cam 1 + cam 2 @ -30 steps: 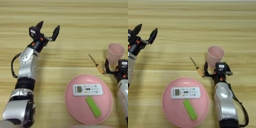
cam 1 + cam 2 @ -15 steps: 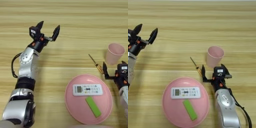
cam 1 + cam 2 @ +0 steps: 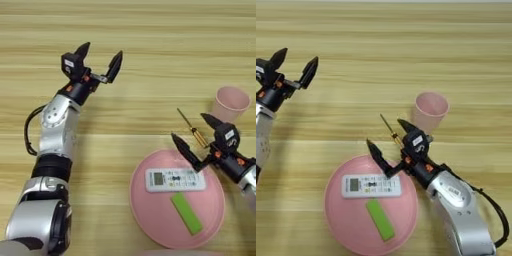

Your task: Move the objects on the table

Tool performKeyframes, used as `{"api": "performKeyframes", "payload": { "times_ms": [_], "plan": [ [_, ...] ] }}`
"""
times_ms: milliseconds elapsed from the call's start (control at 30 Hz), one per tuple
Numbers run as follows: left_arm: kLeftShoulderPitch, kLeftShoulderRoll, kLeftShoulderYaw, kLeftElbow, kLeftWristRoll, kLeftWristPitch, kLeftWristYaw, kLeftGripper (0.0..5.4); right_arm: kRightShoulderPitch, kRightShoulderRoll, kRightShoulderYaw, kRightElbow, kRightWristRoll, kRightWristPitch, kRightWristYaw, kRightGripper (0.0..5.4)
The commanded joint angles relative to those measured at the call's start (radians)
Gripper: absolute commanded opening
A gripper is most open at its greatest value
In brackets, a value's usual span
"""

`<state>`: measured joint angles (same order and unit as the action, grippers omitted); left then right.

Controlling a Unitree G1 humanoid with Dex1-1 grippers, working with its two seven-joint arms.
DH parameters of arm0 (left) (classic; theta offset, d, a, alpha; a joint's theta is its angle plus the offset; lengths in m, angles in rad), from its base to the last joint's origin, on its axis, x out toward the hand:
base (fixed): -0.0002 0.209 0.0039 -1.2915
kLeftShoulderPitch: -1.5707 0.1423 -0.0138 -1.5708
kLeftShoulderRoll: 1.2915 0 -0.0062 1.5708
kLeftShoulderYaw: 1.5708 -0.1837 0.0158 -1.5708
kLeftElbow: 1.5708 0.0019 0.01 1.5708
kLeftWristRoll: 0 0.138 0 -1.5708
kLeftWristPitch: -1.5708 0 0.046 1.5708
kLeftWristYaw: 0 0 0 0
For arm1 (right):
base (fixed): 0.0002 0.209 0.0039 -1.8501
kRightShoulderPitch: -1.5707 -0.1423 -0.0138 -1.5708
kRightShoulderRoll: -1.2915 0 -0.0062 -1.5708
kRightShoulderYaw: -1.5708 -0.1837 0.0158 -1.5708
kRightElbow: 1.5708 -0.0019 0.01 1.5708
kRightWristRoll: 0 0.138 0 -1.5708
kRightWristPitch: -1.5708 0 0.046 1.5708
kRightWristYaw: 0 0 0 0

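Remote control [image 3: 175, 179] is the likely target: slim, white, lying flat on the round pink plate [image 3: 145, 210], long axis running left-right, small screen at its left end. A green bar [image 3: 187, 213] sits on the plate just below it, angled.

Left to right: left gripper [image 3: 97, 62] hangs over bare wooden surface [image 3: 150, 50] at upper left, fingers spread wide, holding nothing, well apart from everything on the plate. Looks idle.

Plate is centre-right, remote across its upper half. Right gripper [image 3: 388, 145] is just above the remote's right part, fingers wide open and empty; one fingertip [image 3: 374, 150] is over the plate's upper rim near the remote's top edge, the other points up toward the screwdriver [image 3: 390, 131], which lies diagonally on the surface between plate and cup. No fingertip touches the remote.

Pale pink cup [image 3: 430, 111] stands upright at far right, just beyond the right gripper, apart from the plate.

Judgement: right arm is far nearer to both objects. Remote lies below and slightly left of its fingers; a grasp would want the fingers straddling the short width, across the long axis.
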<state>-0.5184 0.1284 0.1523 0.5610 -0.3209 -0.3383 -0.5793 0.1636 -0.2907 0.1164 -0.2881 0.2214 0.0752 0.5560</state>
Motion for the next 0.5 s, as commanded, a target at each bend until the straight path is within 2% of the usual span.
{"api": "performKeyframes", "payload": {
  "times_ms": [33, 100, 233, 500],
  "plan": [
    [-0.012, -0.005, -0.007, -0.008, 0.008, -0.008, 0.003, 5.40, -0.052, -0.090, 0.012, -0.045, 0.044, 0.060, 0.113, 5.38],
    [-0.011, -0.007, -0.008, -0.009, 0.009, -0.008, 0.006, 5.40, -0.075, -0.128, 0.003, -0.055, 0.076, 0.087, 0.167, 5.38],
    [-0.008, -0.011, -0.012, -0.012, 0.011, -0.009, 0.008, 5.40, -0.132, -0.245, -0.001, -0.043, 0.120, 0.132, 0.316, 5.38],
    [-0.004, -0.014, -0.015, -0.014, 0.011, -0.007, 0.011, 5.40, -0.205, -0.395, 0.023, -0.004, 0.128, 0.167, 0.515, 5.38]
  ]
}}
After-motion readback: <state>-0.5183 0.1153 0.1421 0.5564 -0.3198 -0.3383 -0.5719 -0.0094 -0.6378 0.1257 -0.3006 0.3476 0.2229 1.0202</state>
